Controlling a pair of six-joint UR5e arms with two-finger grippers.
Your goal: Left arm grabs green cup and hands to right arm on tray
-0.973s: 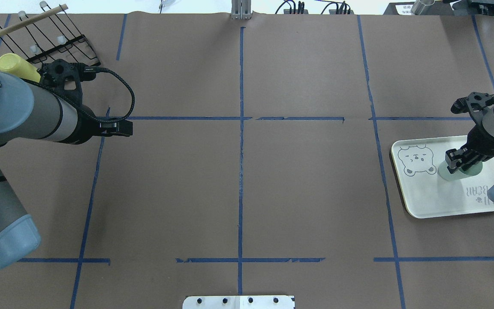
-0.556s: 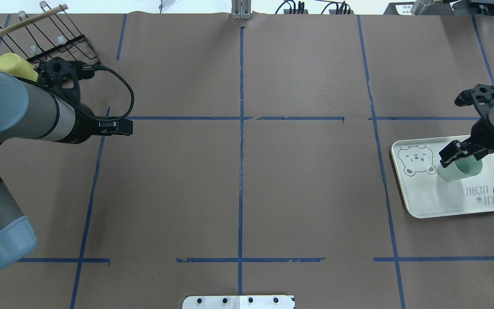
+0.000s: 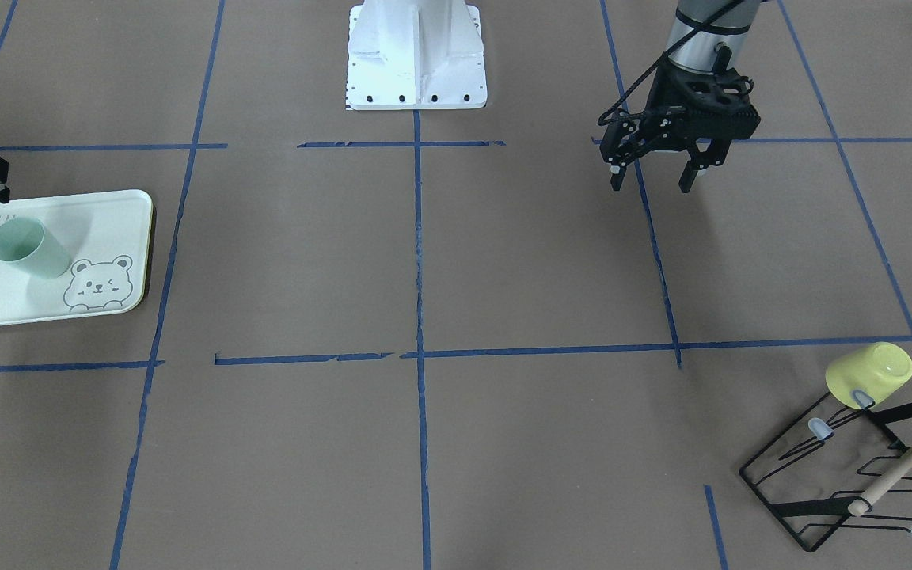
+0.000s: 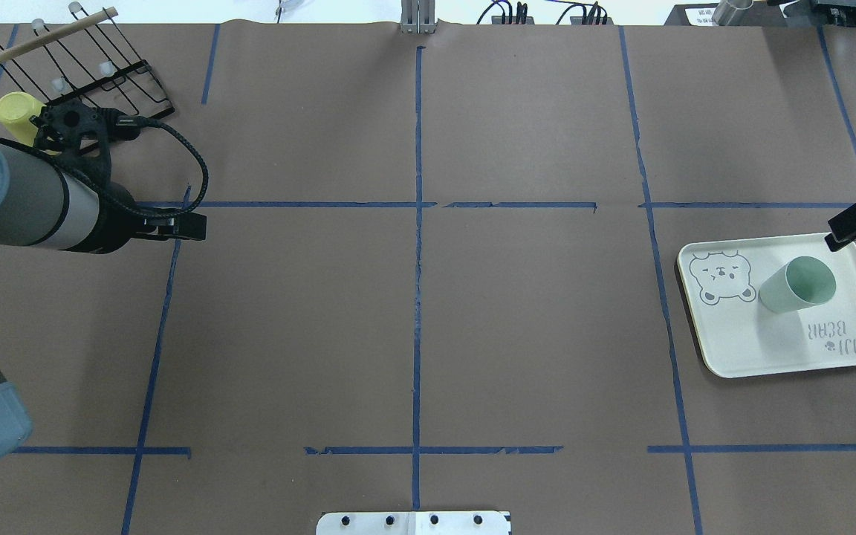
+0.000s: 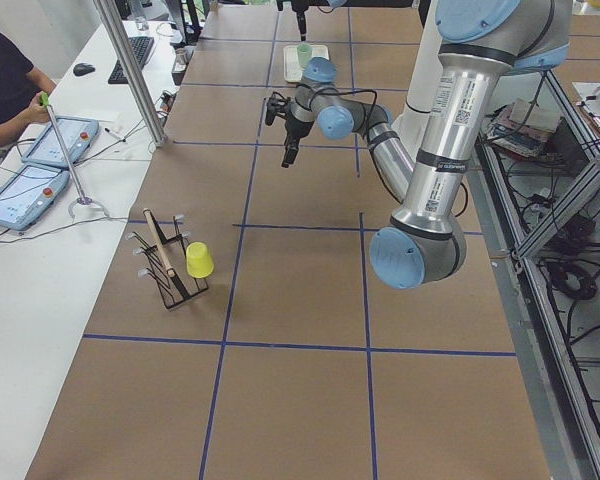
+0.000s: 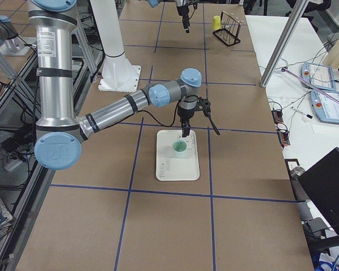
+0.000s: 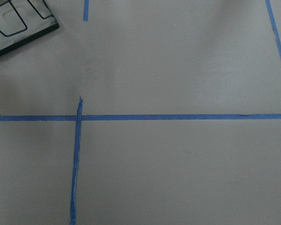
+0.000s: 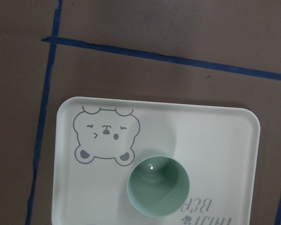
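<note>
The green cup (image 4: 797, 285) stands upright on the tray (image 4: 770, 349) at the table's right end, beside the bear drawing. It also shows in the front view (image 3: 27, 248) and from above in the right wrist view (image 8: 158, 187), resting on the tray (image 8: 215, 140). My right gripper (image 4: 855, 221) is open and empty, raised above the tray's far edge and clear of the cup. My left gripper (image 3: 651, 178) is open and empty, hanging above the bare table on the left side, far from the cup.
A black wire rack (image 4: 71, 74) with a wooden rod holds a yellow-green cup (image 4: 15, 115) at the far left corner, close behind my left wrist. The white robot base plate (image 4: 413, 522) sits at the near edge. Blue tape lines cross the brown table.
My right gripper, which stood around the green cup, has let it go and pulled up and away to the right. My left arm has drawn back slightly to the left.
</note>
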